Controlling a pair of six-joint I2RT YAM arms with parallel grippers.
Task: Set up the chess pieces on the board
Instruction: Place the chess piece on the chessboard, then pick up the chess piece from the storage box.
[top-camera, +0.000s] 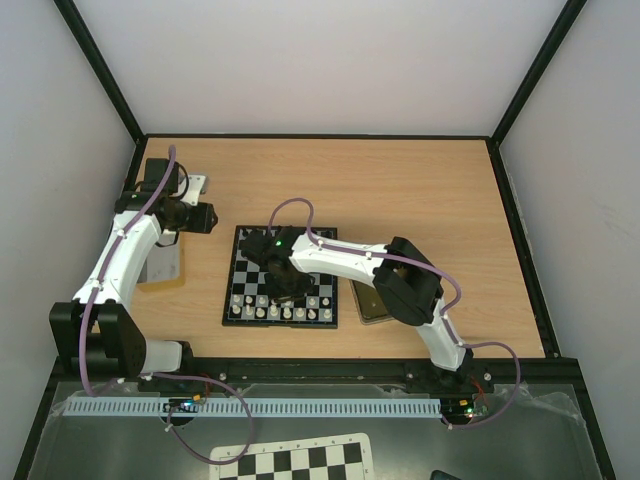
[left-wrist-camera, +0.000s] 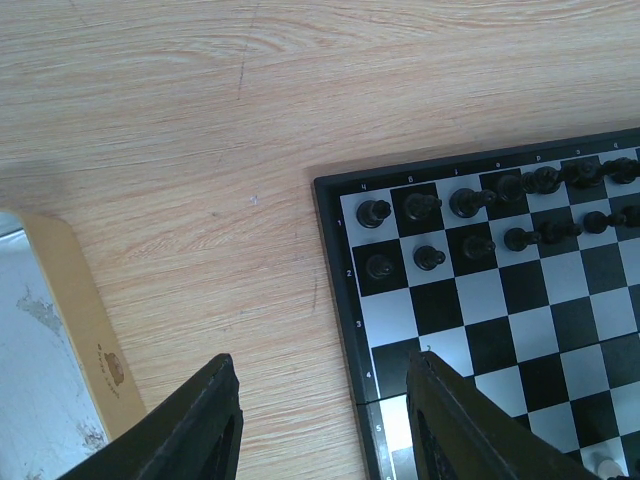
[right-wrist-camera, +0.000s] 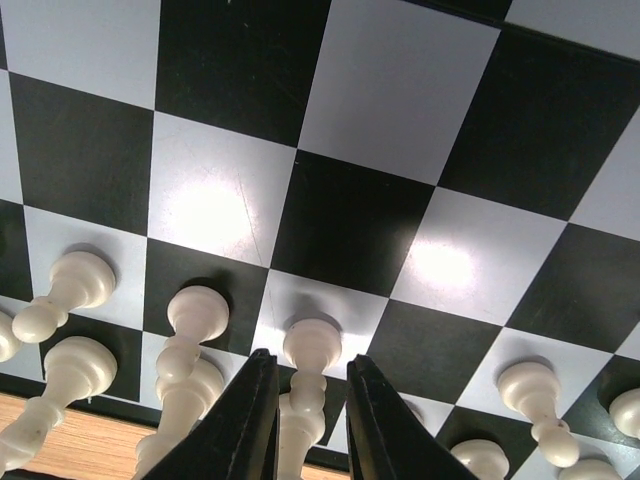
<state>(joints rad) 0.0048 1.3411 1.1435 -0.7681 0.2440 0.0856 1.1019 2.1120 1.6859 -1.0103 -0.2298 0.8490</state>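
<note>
2 arms work your scene. Nearest you, a printed black-and-white checkered sheet (top-camera: 290, 462) lies in front of the arm bases. Past the bases, on the light wooden table (top-camera: 400, 190), sits the small square chessboard with black and pale squares and a thin black frame (top-camera: 250, 278). Its 2 near rows carry the tiny cream-white chess pieces (top-camera: 272, 313), standing upright. Your right gripper (right-wrist-camera: 310, 425) sits low among them: its 2 black fingers (right-wrist-camera: 245, 430) stand slightly parted on either side of 1 cream-white pawn (right-wrist-camera: 312, 350), whose base rests on a pale square. A sliver of space shows at each side of the pawn, so the jaws flank it without clamping. Just right of the board, a flat gold-brown square (top-camera: 368, 305) lies partly hidden under that arm. Farther on, the tiny black chess pieces (left-wrist-camera: 430, 257) stand in the board's 2 far rows. To the left of the board lies the square gold tin (left-wrist-camera: 75, 310), partly under your left arm. Your left gripper (left-wrist-camera: 320, 430) hangs above bare wood between the tin and the board's far-left corner, its 2 prongs (left-wrist-camera: 200, 430) well apart with nothing between them.
</note>
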